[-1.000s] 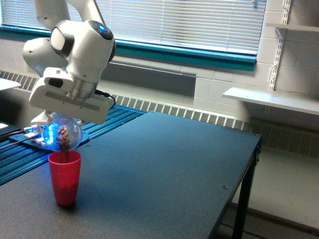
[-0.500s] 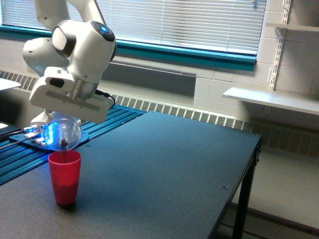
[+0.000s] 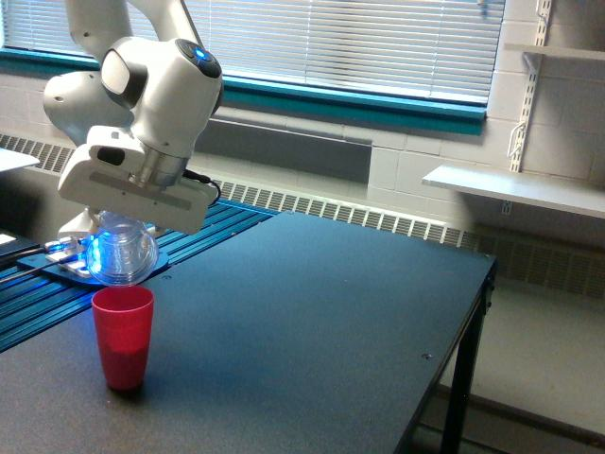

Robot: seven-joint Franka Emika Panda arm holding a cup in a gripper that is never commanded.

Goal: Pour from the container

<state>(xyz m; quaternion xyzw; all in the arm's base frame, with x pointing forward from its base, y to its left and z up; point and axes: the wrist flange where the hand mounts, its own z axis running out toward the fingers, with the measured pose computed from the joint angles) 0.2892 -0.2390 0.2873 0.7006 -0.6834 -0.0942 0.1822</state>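
A clear plastic tumbler (image 3: 121,253) hangs tipped over, mouth facing down and forward, just above the rim of a red cup (image 3: 123,337). My gripper (image 3: 117,230) is shut on the tumbler from above; its fingers are mostly hidden behind the white hand. The tumbler looks empty now, lit blue from behind. The red cup stands upright on the dark table (image 3: 312,322) near the exterior view's left front.
A blue ribbed rail (image 3: 203,232) with a glowing blue device (image 3: 61,253) runs behind the cup. The table's edge (image 3: 454,340) drops off on the exterior view's right. White shelves (image 3: 515,189) hang on the far wall.
Brown material that streamed from the tumbler into the red cup has stopped; the tumbler now shows empty and has risen slightly above the cup.
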